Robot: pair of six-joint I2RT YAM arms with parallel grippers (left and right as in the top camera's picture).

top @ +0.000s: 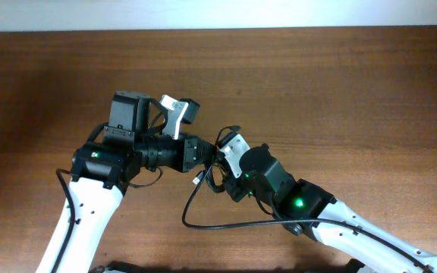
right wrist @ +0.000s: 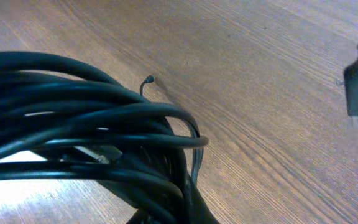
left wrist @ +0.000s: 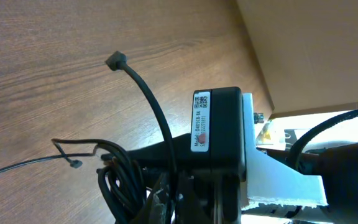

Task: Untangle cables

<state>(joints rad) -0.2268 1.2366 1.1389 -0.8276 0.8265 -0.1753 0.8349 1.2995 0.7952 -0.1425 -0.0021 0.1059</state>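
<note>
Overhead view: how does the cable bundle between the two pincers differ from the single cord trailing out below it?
The cable bundle is many bunched loops; the trailing cord is a single strand. The bundle is compact, while the cord sweeps a long curve over the table. Both are thin and black.

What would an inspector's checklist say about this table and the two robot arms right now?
Surface: brown wooden table.
Job's things: cables bunched mid-table between the arms; one strand loops toward the near edge.
Clutter: nothing seen.
Grippers: left gripper shut on cables; right gripper shut at the bundle, grip unclear.
Cables: thick arm wire runs along the left arm.
Surroundings: pale wall beyond the far edge.
</note>
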